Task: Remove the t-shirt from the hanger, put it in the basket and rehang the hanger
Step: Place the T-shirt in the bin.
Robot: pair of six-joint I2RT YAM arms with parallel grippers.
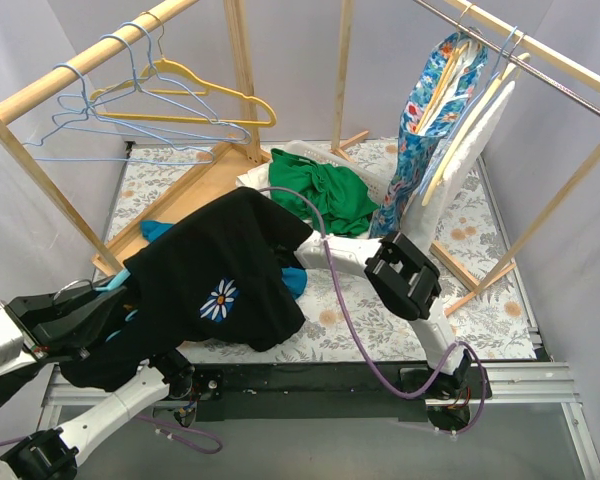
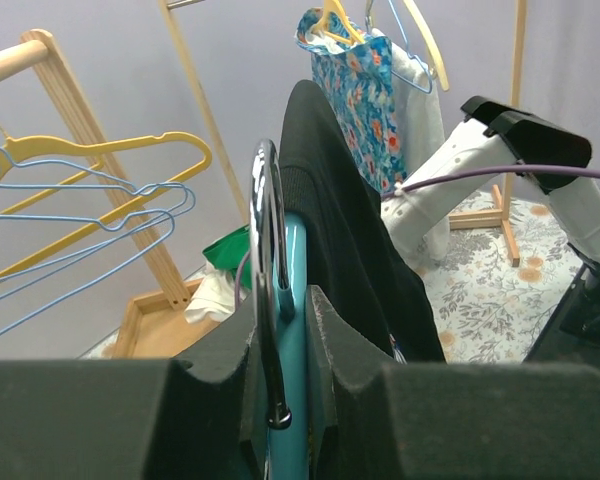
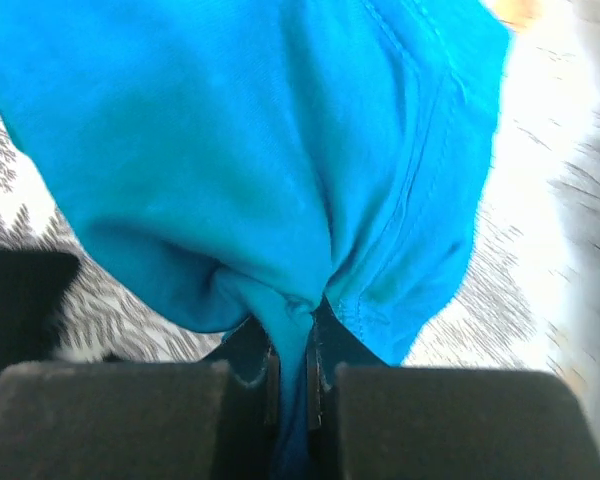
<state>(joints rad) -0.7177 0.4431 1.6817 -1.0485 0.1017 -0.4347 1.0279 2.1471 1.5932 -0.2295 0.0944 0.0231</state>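
A black t-shirt [image 1: 220, 270] with a white daisy print hangs on a teal hanger [image 2: 298, 300] with a dark metal hook [image 2: 265, 250]. My left gripper [image 2: 285, 315] is shut on the hanger's neck and holds it up at the near left [image 1: 115, 305]. The shirt drapes to the right of it [image 2: 340, 220]. My right gripper [image 3: 292, 350] is shut on a fold of bright blue fabric [image 3: 260, 150]. In the top view this fabric [image 1: 296, 283] peeks out at the shirt's right edge, where the shirt hides the right fingers. I cannot tell whether blue and black are one garment.
A wooden rack at the left carries empty yellow [image 1: 195, 95] and blue wire hangers [image 1: 110, 125]. A rail at the right holds a floral garment [image 1: 430, 120] and a white one [image 1: 475, 140]. A green cloth [image 1: 325, 195] lies in a white basket behind. A wooden base board [image 1: 195, 190] is at the left.
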